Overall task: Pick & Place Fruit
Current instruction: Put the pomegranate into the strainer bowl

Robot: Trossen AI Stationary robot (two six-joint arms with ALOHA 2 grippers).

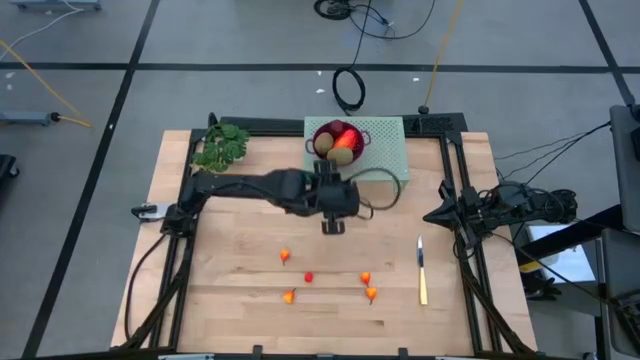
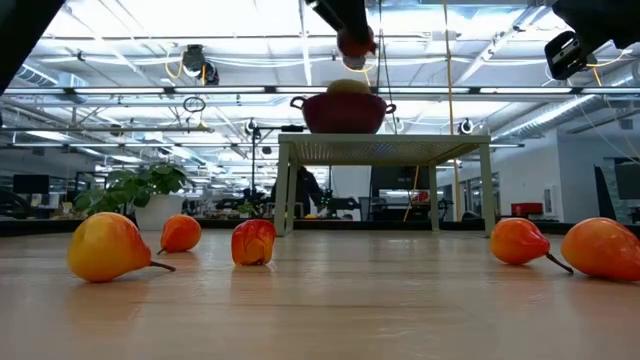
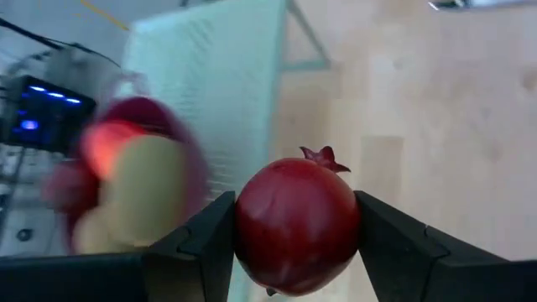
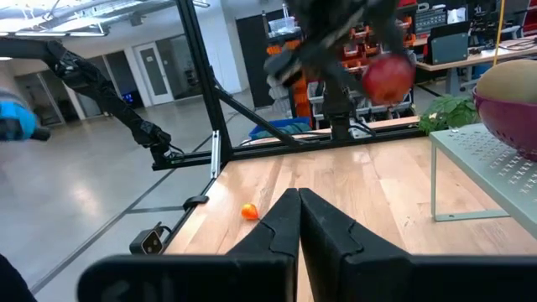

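L pincer (image 3: 294,252) pinching pomegranate (image 3: 295,220) near bowl (image 1: 340,141); R pincer (image 4: 299,220) pressed together; early release = fruit rolls off tabletop (image 1: 240,300)

So on my bench (image 1: 230,300) there's a leafy green sprig (image 1: 222,146) up in the far left corner, and a slim yellowish knife (image 1: 422,270) lying near the right edge. A pale green perforated stand (image 1: 388,150) sits at the middle of the far edge, carrying a dark red colander bowl (image 1: 357,132).
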